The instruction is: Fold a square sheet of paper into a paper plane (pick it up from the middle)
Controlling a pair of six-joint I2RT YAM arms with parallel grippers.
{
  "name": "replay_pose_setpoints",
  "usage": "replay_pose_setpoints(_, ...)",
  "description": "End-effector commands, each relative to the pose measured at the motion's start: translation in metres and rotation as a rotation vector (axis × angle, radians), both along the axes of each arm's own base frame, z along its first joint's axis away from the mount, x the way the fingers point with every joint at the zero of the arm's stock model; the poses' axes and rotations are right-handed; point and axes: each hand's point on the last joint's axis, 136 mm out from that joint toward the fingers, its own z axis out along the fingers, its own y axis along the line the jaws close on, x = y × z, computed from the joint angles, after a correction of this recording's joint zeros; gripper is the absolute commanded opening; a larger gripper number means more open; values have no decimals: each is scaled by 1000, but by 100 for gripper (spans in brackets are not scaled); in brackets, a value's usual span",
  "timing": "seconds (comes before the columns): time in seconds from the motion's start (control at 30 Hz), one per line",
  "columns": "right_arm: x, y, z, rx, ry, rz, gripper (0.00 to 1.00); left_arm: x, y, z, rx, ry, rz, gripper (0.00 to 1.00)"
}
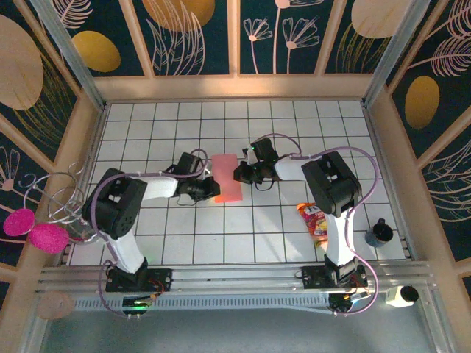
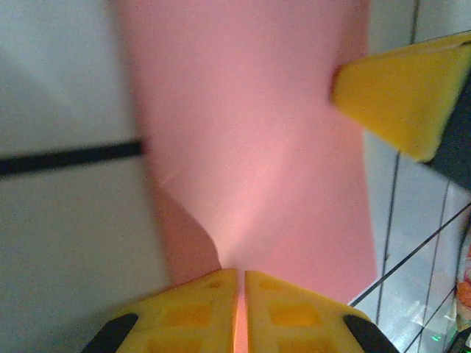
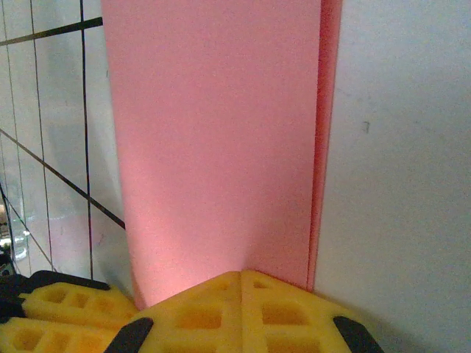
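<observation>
The square sheet of paper (image 1: 228, 178) lies folded in half as a narrow salmon-pink strip on the white tiled table. My left gripper (image 1: 214, 190) is at its near left edge, slightly open at the sheet of paper (image 2: 250, 132), which bulges up into the jaws of the left gripper (image 2: 241, 272). From the other side my right gripper (image 1: 241, 174) is shut on the opposite long edge. In the right wrist view the two layers of the sheet of paper (image 3: 213, 132) run up to the right gripper (image 3: 242, 273). No finished paper plane is in view.
A red and yellow snack packet (image 1: 314, 219) lies near the right arm's base. At the right front corner stands a small dark cup (image 1: 378, 233). Wire loops and a glass (image 1: 70, 209) sit at the left wall. Wooden walls ring the table.
</observation>
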Motion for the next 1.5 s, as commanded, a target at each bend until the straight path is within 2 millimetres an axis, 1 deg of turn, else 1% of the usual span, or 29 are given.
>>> replay_pose_setpoints(0.0,-132,-150,-154,-698,432,-49,0,-31,40,-21,138,110,45,12)
replay_pose_setpoints(0.03,-131,-150,-154,-696,431,-49,0,-27,36,-8,105,79,43,13)
replay_pose_setpoints(0.07,-131,-150,-154,-696,430,-49,0,-23,31,2,73,61,42,13)
replay_pose_setpoints(0.13,-131,-149,-154,-694,431,-50,0,-15,15,23,-12,16,29,13)
replay_pose_setpoints(0.2,-131,-149,-154,-695,432,-50,0,-9,1,37,-60,-12,8,13)
replay_pose_setpoints(0.23,-131,-150,-155,-695,434,-52,0,-8,-7,40,-69,-19,-9,13)
replay_pose_setpoints(0.3,-132,-150,-155,-693,436,-52,0,-7,-20,38,-74,-15,-40,13)
replay_pose_setpoints(0.37,-133,-150,-155,-691,440,-54,0,-5,-28,36,-75,-12,-50,13)
replay_pose_setpoints(0.4,-133,-149,-155,-690,438,-54,0,-5,-29,26,-65,12,-50,13)
replay_pose_setpoints(0.43,-134,-150,-155,-692,440,-55,0,-6,-30,22,-63,23,-50,13)
replay_pose_setpoints(0.5,-134,-150,-155,-692,440,-54,0,-8,-29,14,-50,43,-51,13)
replay_pose_setpoints(0.57,-134,-150,-155,-694,439,-55,0,-15,-25,5,-30,70,-55,13)
replay_pose_setpoints(0.63,-135,-151,-156,-697,442,-55,0,-24,-16,-7,16,95,-56,13)
replay_pose_setpoints(0.73,-135,-151,-156,-697,443,-54,0,-42,-1,-25,92,146,-74,13)
replay_pose_setpoints(0.8,-135,-152,-156,-698,442,-54,0,-54,13,-34,159,170,-83,13)
replay_pose_setpoints(0.9,-135,-152,-156,-698,440,-53,0,-66,29,-38,229,179,-89,13)
replay_pose_setpoints(1.0,-134,-150,-155,-692,437,-55,0,-69,36,-34,252,169,-86,13)
replay_pose_setpoints(1.07,-132,-149,-153,-686,433,-56,0,-63,33,-20,230,132,-75,13)
replay_pose_setpoints(1.13,-129,-146,-151,-678,425,-58,0,-52,27,-5,199,89,-60,13)
replay_pose_setpoints(1.23,-119,-136,-142,-644,401,-67,0,-29,13,23,137,0,-29,13)
replay_pose_setpoints(1.3,-105,-124,-131,-605,372,-81,0,-12,5,40,90,-56,6,15)
replay_pose_setpoints(1.33,-98,-118,-125,-586,356,-87,0,-6,2,45,72,-75,19,17)
replay_pose_setpoints(1.43,-70,-92,-99,-498,286,-106,0,13,-6,56,29,-130,67,23)
replay_pose_setpoints(1.47,-58,-84,-88,-468,256,-115,0,19,-8,59,18,-144,78,27)
